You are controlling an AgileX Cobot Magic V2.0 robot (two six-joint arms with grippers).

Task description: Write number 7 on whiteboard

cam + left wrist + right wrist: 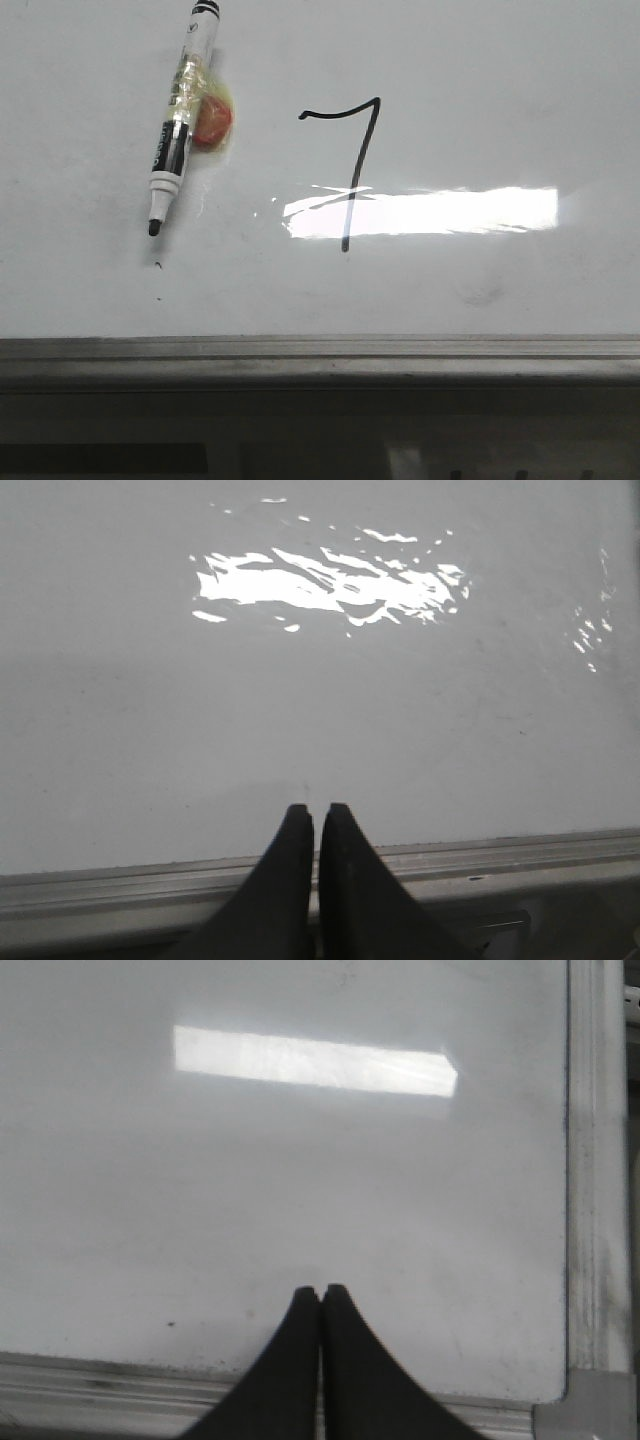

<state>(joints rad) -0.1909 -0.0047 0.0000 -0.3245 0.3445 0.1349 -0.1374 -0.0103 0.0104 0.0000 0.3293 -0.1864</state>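
Glossy whiteboard (480, 60), number 7 (350, 170) drawn, marker (180, 120) lying beside it, both jaws closed, empty.

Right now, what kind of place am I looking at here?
Probably a lab or test bench for robot writing: a glossy whiteboard lying flat, a hand-drawn number 7 on it, and an uncapped marker resting beside it. Little else shows.

We see uncapped black-and-white dry-erase marker (180, 120) lying tilted, black tip toward us. Small red-orange lump in yellowish tape (212, 122) touches its barrel. Bright rectangular light reflection (450, 211) well right of both.
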